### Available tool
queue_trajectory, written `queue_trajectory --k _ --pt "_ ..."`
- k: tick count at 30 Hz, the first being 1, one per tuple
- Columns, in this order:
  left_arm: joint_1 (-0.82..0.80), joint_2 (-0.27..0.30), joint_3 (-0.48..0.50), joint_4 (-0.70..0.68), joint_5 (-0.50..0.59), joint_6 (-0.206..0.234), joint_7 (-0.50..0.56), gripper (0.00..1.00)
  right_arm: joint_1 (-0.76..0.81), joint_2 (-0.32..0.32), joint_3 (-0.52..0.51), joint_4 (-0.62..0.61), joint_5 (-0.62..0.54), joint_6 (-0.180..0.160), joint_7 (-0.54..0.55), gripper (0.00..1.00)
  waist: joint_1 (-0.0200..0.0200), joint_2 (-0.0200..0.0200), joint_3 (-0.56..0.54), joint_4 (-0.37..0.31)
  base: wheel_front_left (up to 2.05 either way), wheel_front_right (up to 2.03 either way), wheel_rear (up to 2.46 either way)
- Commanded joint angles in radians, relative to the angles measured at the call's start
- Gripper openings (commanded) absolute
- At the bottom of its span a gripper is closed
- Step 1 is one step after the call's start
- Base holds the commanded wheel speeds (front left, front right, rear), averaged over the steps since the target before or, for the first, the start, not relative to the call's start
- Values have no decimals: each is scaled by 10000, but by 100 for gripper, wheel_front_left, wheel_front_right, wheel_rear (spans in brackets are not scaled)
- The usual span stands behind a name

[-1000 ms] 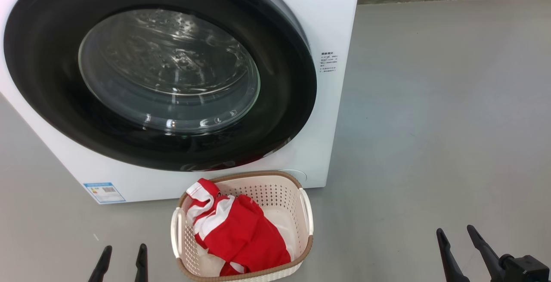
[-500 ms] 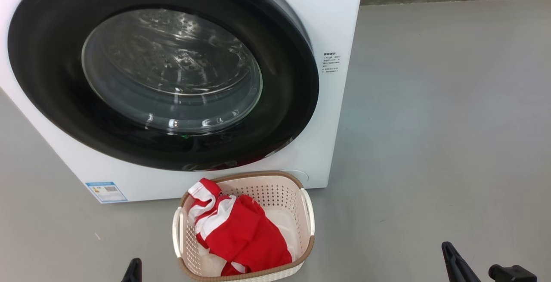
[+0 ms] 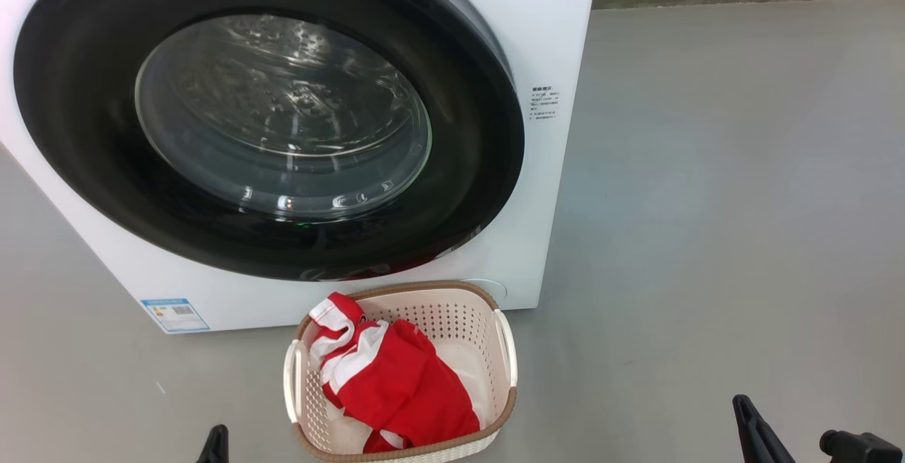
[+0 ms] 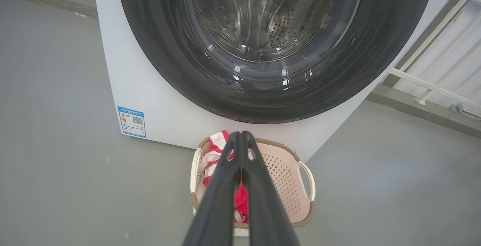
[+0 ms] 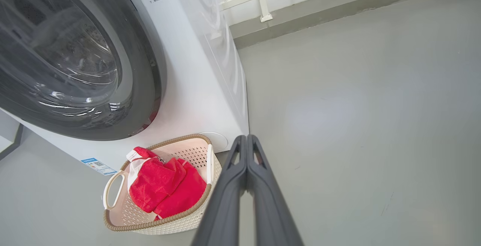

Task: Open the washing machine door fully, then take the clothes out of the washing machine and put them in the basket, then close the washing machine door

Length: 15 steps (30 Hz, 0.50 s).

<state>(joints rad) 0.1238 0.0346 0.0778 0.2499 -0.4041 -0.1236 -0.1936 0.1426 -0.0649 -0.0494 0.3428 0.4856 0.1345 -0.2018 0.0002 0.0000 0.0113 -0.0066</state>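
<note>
One big white washing machine stands before us, its black-ringed washing machine door closed flat against the front. Just in front of it, on the grey floor, sits the basket, the red and white clothes heaped inside. Our left gripper and right gripper each have their fingers clenched together, holding nothing

Blue label: lower left corner of the washing machine front panel. It carries a QR code; its small print is too fine to read.
Printed text block: near the right edge of the front panel; several short dark lines, illegible.
Readable words, numbers: none.
</note>
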Motion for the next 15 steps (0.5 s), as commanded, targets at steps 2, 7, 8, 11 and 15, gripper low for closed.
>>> queue_trajectory --k 2,7,8,11,15 --pt "-357 97 91 -197 -424 -13 79 0 -390 -93 -58 -280 387 -6 84 0 -2 0 -2 2 0 0 0" --pt "-451 99 103 -190 -982 -16 221 0 -492 -81 -87 -313 907 -8 232 0 -2 0 -6 5 0 0 0" --pt "-470 100 106 -188 -1094 -17 250 0 -512 -79 -93 -320 1011 -8 262 0 -2 0 -6 6 0 0 0" --pt "-508 101 111 -185 -1317 -18 307 0 -553 -74 -104 -333 1219 -9 321 0 -2 0 -8 7 0 0 0" --pt "-583 103 121 -180 -1760 -20 421 0 -634 -65 -127 -360 1632 -10 438 0 -2 0 -11 10 0 0 0"
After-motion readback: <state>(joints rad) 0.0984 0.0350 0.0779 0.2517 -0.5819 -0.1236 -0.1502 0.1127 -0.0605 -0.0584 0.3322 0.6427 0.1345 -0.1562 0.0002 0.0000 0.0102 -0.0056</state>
